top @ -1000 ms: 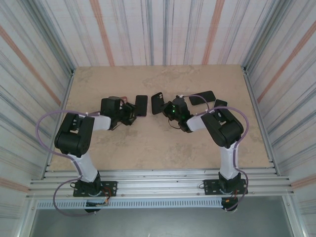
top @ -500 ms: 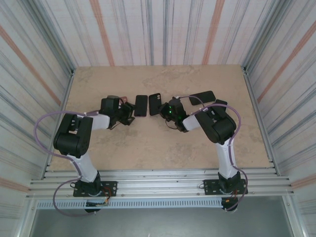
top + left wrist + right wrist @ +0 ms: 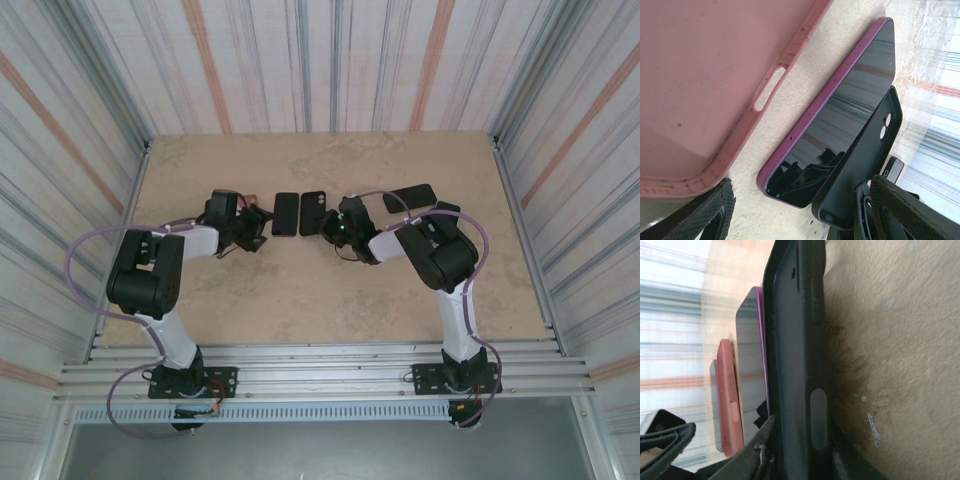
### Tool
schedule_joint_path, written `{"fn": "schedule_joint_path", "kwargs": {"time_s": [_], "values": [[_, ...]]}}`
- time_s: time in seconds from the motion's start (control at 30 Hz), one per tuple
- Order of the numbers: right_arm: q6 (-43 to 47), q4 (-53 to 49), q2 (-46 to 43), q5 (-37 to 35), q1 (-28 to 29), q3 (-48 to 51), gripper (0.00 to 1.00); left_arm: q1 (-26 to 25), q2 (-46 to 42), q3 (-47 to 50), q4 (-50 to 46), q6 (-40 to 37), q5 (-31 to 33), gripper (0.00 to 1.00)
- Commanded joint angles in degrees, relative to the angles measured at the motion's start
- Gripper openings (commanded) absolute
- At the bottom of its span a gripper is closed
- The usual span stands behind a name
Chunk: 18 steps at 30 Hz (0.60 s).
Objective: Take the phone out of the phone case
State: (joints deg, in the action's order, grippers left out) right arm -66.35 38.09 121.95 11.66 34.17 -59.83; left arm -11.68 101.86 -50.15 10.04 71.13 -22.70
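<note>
While judging this the release step, note glossy magenta-rimmed dark phone (image 3: 286, 213) flat on beige table (image 3: 300, 295) just beside matte black phone case (image 3: 312, 212), left tool (image 3: 261, 226) wide and empty, right tool (image 3: 331, 222) astride case end, grip undeterminable; next, open fully, withdraw without nudging either.

Looking in on a robotics lab test cell

Striped panel walls (image 3: 330, 60) are boxing in a bare beige table (image 3: 300, 290) on three sides. A black left arm (image 3: 150, 275) and right arm (image 3: 450, 260) are sitting bolted to an aluminium rail frame (image 3: 320, 365) along the near edge, with purple cables (image 3: 67, 275) looping off them.
</note>
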Motion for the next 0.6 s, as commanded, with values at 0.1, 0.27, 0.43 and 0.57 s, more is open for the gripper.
{"fn": "schedule_joint_path", "kwargs": {"time_s": [0.1, 0.27, 0.43, 0.57], "values": [[6.89, -7.66, -2.4, 1.7, 0.11, -2.39, 0.38, 0.72, -1.73, -0.74, -3.1, -2.01, 0.61, 0.75], [12.05, -14.75, -5.0, 0.53, -0.58, -3.79, 0.52, 0.7, -3.6, -1.55, -4.13, -2.47, -0.65, 0.75], [18.64, -23.54, -8.5, -0.73, -1.02, -6.33, 0.63, 0.7, -7.26, -3.09, -9.34, -4.9, 0.19, 0.76], [22.25, -29.01, -11.99, -2.46, -2.84, -6.97, 0.67, 0.4, -10.35, -5.05, -12.49, -7.26, 0.16, 0.77]]}}
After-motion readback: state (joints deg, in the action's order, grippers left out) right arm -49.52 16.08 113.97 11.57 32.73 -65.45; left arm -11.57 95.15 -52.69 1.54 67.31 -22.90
